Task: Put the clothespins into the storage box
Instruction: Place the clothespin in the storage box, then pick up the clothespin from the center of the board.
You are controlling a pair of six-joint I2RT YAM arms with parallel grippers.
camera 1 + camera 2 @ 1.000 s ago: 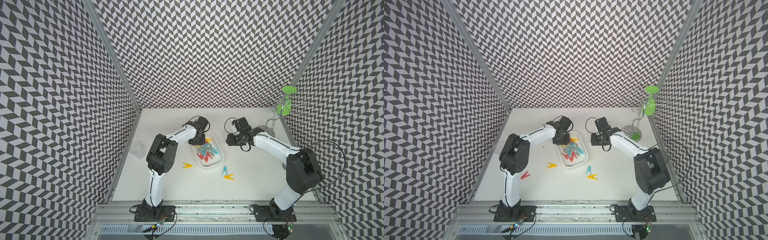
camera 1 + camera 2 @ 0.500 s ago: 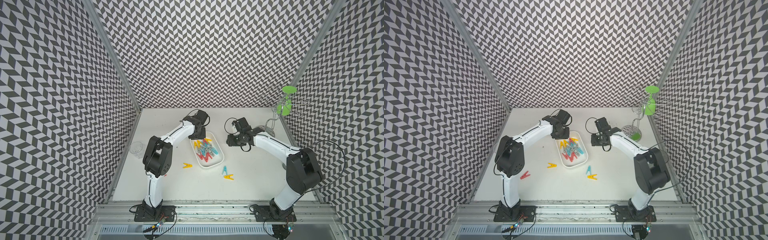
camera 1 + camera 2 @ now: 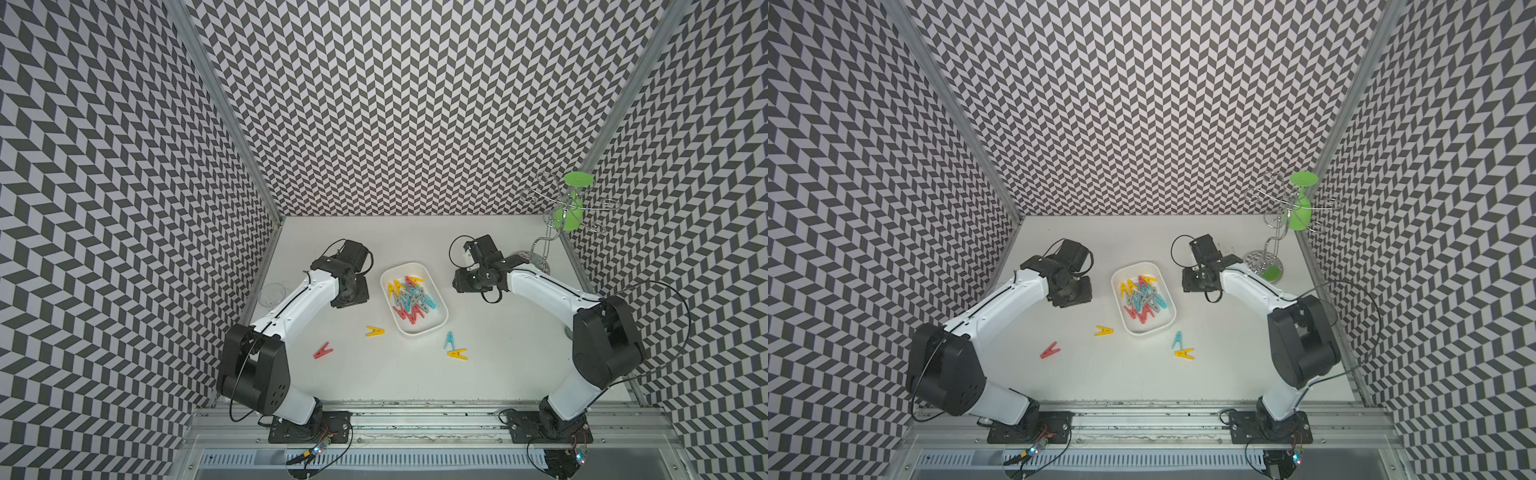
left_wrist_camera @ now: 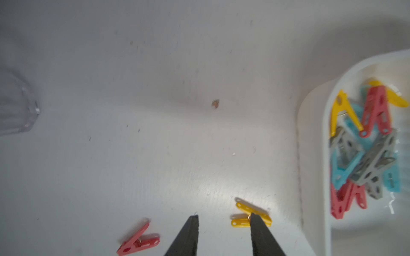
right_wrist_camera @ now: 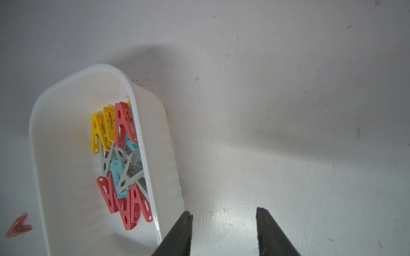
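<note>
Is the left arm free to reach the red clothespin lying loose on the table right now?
Probably yes. The red clothespin lies alone on the table close to the left arm, with nothing over it; the left gripper is open and empty. The nearest yellow clothespin lies apart from it.

This is a robotics lab test cell. Three walls point(image 3: 395, 104) carry a printed black-and-white chevron pattern and meet at bare aluminium posts point(image 3: 230, 124). A plain white bench point(image 3: 374, 382) fills the bottom of the enclosure. The left arm point(image 3: 299, 299) and the right arm point(image 3: 540, 286), white with black joints, are bolted to an aluminium rail point(image 3: 415, 415) along the front edge. Loose cables, small lit circuit boards point(image 3: 319, 451) and a slotted duct point(image 3: 415, 459) sit below it. The household things are few and small: coloured clothespins point(image 3: 411, 297) in a storage box point(image 3: 428, 323), a clear cup point(image 3: 272, 293), and a wire rack point(image 3: 1256, 259) holding a green glass point(image 3: 567, 216).
</note>
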